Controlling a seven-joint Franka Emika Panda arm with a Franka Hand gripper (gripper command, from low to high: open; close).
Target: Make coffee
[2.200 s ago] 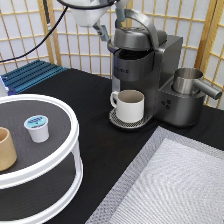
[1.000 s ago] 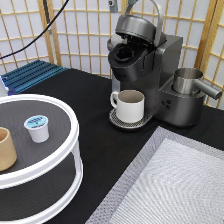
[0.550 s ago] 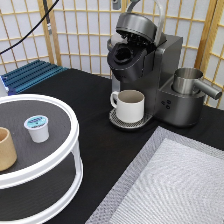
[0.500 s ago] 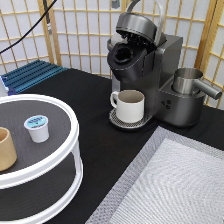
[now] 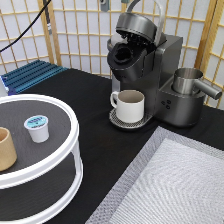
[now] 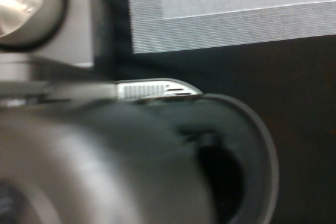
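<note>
The coffee pod (image 5: 37, 127), white with a blue foil top, stands on the upper shelf of the round white tray (image 5: 70, 150) at the exterior view's left. The grey coffee machine (image 5: 145, 65) stands at the top centre with its lid and silver handle (image 5: 150, 10) raised, and its dark pod chamber (image 5: 121, 56) is open. A cream mug (image 5: 130, 106) sits on its drip tray. Only a small dark tip of my gripper (image 5: 103, 5) shows at the top edge, above and left of the machine. The wrist view looks down on the open lid (image 6: 112, 165) and handle (image 6: 157, 90).
A tan handleless cup (image 5: 6, 149) stands on the tray left of the pod. A metal jug (image 5: 189, 82) sits on the machine's right side. A grey mat (image 5: 175, 180) covers the bottom right. A blue rack (image 5: 30, 74) and a slatted screen stand behind.
The machine's lid and handle have gone from down to raised. My gripper has risen from the handle to the top edge of the exterior view. Pod, cup and mug have not moved.
</note>
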